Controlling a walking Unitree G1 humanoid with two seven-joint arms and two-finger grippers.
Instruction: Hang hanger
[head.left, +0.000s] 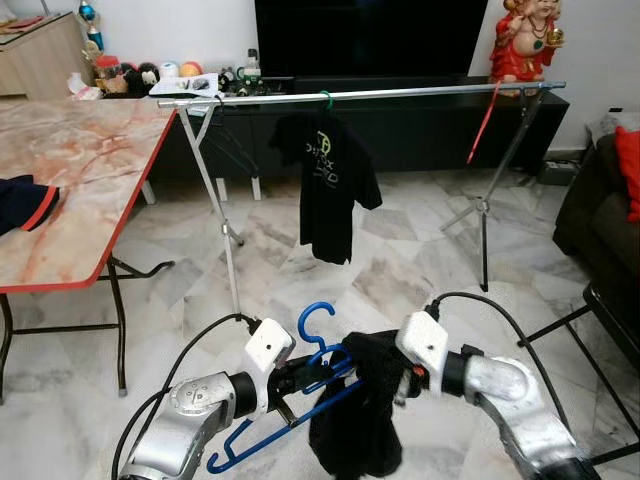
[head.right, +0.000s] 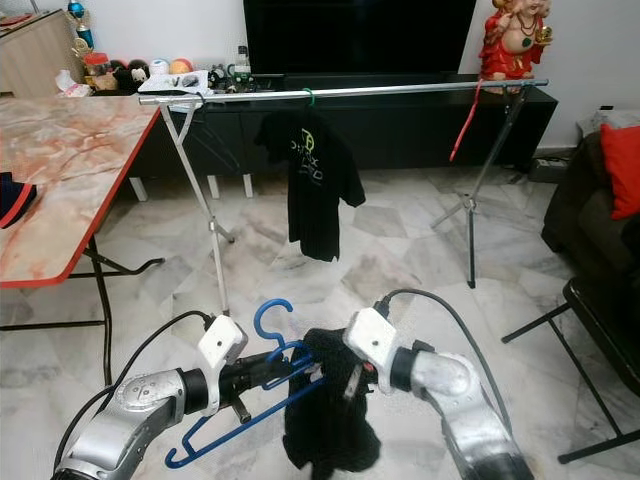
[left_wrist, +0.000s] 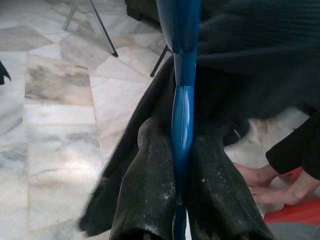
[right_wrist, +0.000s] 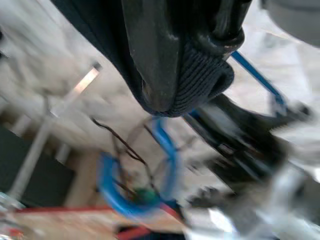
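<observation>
Marble floor (head.left: 400, 270) spreads ahead of you, with a rail (head.left: 400, 93) on two stands running across the room in front of the TV unit (head.left: 420, 120). A black shirt (head.left: 325, 180) already hangs near the rail's middle, a red strap (head.left: 483, 125) toward its right end, and a marble-topped desk (head.left: 80, 180) stands on the left.

Your hanger (head.left: 300, 395) is blue and sits low and close to you, well short of the rail. Its long axis slants from lower left to upper right, hook (head.left: 312, 322) up and pointing toward the rail. The left gripper (left_wrist: 182, 190) has its fingers (left_wrist: 150, 190) pressed together on the hanger's bar, as the left wrist view shows. The right gripper (right_wrist: 190, 65) pinches a dark garment (head.left: 355, 420) draped over the hanger; the knit fabric is caught between its fingers.

The rail lies up and ahead of the hook, so the left arm holds what matters for the lift. Open rail shows either side of the shirt; the stretch between shirt and strap looks roomiest. Mind the desk edge on your left and the stand legs (head.left: 225, 240) as you close in. A person's bare feet (left_wrist: 260, 185) are near you.
</observation>
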